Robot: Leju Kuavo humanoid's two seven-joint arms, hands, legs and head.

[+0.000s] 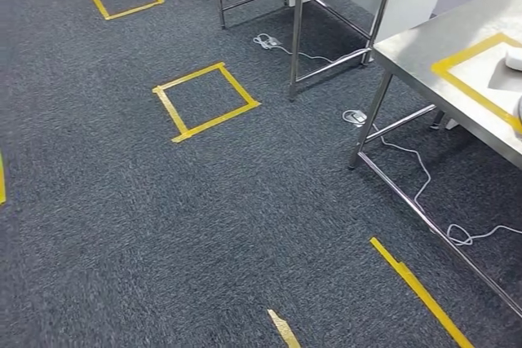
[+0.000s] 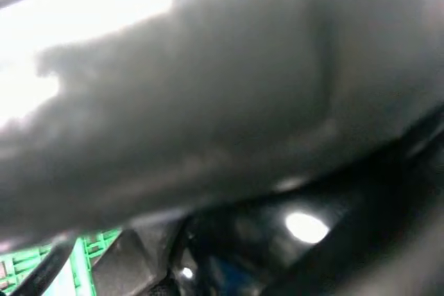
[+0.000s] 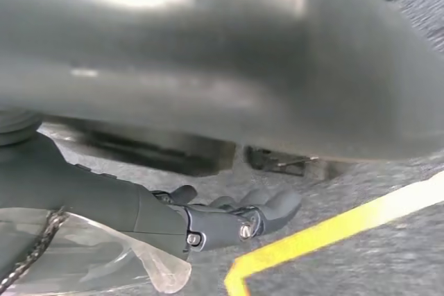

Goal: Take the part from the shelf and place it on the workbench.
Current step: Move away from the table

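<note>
Grey carpet (image 1: 184,226) with yellow tape squares (image 1: 206,102) lies ahead in the head view; at the right edge stands a steel workbench (image 1: 431,63) with a white object (image 1: 514,57) inside its tape frame, but the task seems near its start. Left wrist view: blurred, fingers cannot be told. Right wrist view: the right hand (image 3: 230,216) has fingers loosely extended, beside clear plastic (image 3: 105,254), gripping nothing visible.

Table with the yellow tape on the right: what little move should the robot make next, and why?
Probably a small turn to its left, as the part must first be taken from the shelf. The table sits at the right edge of the head view, its yellow tape outline cut off, with carpet straight ahead.
</note>
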